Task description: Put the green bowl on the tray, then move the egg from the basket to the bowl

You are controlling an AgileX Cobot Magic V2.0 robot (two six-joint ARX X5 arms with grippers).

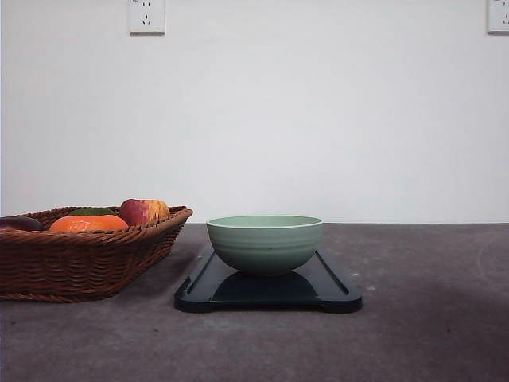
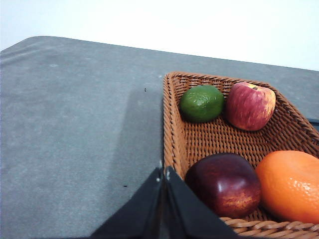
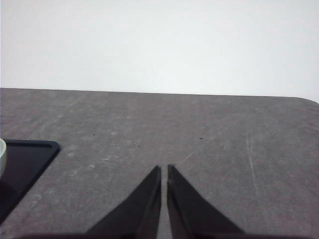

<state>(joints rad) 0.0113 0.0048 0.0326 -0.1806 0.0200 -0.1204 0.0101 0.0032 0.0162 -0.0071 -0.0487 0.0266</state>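
Grey tabletop (image 1: 429, 318) under a white wall: at your lower left sits the basket (image 1: 79, 263), holding an orange (image 1: 87, 224), an apple (image 1: 143, 211), a lime (image 2: 201, 103) and a dark red-brown rounded piece (image 2: 224, 183). You see no egg. At centre, the green bowl (image 1: 265, 243) rests on the tray (image 1: 334, 290). Your left pincer (image 2: 163, 173) and right pincer (image 3: 164, 169) are both pressed closed, empty.

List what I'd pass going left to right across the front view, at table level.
Basket holding a dark fruit, an orange fruit and an apple → green bowl sitting on the tray → bare table.
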